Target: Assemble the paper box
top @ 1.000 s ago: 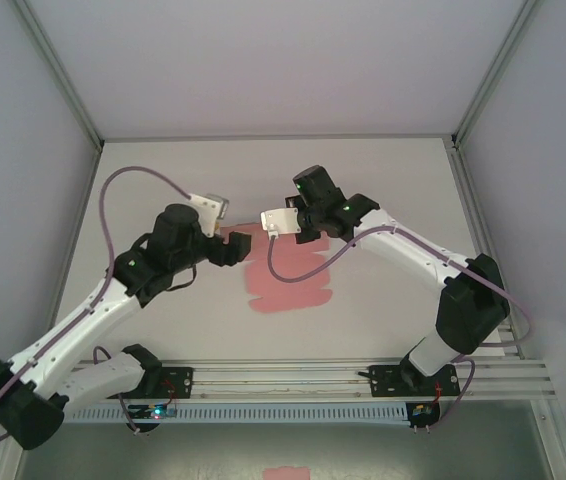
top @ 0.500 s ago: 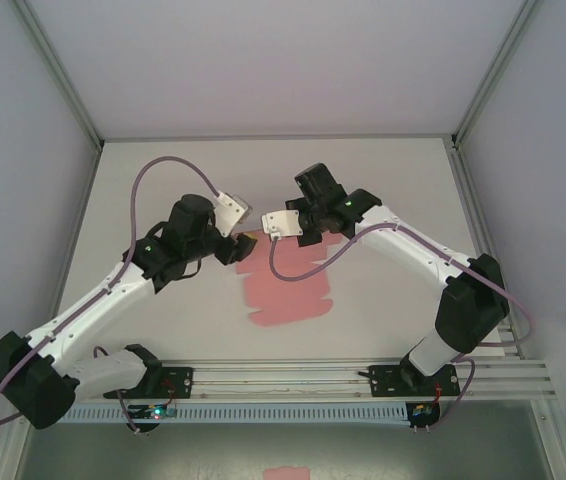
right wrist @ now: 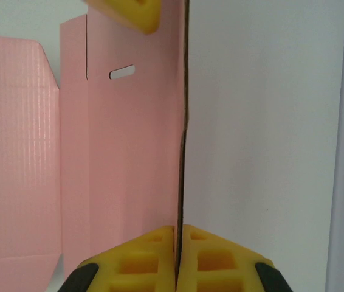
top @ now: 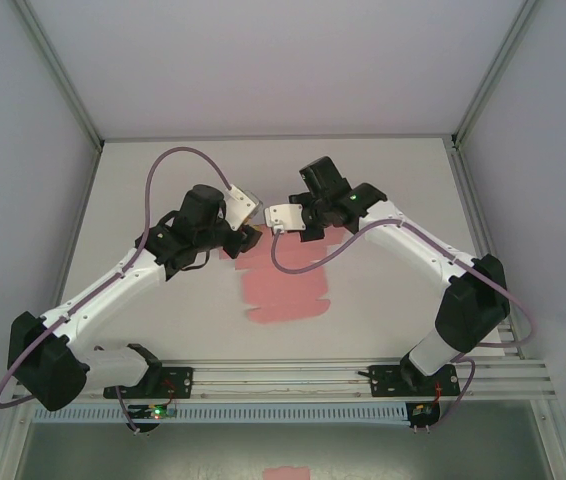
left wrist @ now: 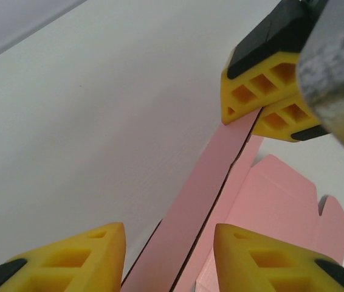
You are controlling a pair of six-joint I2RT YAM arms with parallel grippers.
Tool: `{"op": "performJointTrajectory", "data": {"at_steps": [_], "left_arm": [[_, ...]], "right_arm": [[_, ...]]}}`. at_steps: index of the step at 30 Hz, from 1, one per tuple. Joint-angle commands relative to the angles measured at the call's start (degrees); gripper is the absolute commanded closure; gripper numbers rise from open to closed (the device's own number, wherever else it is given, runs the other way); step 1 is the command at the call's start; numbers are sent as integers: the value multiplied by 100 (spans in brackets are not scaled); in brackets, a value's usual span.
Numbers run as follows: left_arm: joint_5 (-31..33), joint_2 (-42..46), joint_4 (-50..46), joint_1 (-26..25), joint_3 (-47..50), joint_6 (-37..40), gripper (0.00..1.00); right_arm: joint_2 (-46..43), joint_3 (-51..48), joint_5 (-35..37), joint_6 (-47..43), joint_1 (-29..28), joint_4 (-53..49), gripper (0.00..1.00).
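Observation:
The paper box (top: 285,290) is a flat pink cut-out sheet lying mid-table. One long flap (left wrist: 202,194) along its far edge is lifted up on edge. My right gripper (right wrist: 179,230) is shut on this flap's edge, and its yellow fingers (left wrist: 263,91) pinch the flap's far end in the left wrist view. My left gripper (left wrist: 169,234) is open, one finger on each side of the raised flap, not pressing it. From above, the left gripper (top: 248,238) and right gripper (top: 303,228) meet at the sheet's far edge.
The white table (top: 383,190) is walled by grey panels with metal posts. A rail (top: 283,378) with both arm bases runs along the near edge. A small pink patch (top: 286,472) lies below the rail. A slot (right wrist: 122,72) is cut in the sheet's panel.
My left arm has swung forward and to the right, bringing its open gripper up to the raised flap. The right gripper has held its grip on the flap, shifting only slightly.

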State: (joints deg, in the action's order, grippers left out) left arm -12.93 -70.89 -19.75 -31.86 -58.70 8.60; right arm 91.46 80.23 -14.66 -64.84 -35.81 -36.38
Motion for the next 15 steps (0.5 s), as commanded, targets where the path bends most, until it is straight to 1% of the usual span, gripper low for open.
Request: {"op": "performJointTrajectory", "data": {"at_steps": [1,2,5,6,8,13,15], "left_arm": [[-297,196,-6,17,58,200,57],[-284,223,13,22,71,201,59],[-106,205,-23,19,-22,129,72],[-46,171,-51,24,-67,111,74],[-26,99,-120,16,-136,121,76],[-141,-12,-170,20,-147,99,76],[-130,-22,-161,21,-142,25,79]], "right_arm": [[98,221,-273,61,50,-185,100],[96,230,-275,59,48,-208,100],[69,222,-319,66,33,-233,100],[59,222,-323,91,35,-213,100],[36,230,-331,151,26,-159,100],[38,390,-381,354,30,-214,100],[80,465,-350,446,28,-279,100]]}}
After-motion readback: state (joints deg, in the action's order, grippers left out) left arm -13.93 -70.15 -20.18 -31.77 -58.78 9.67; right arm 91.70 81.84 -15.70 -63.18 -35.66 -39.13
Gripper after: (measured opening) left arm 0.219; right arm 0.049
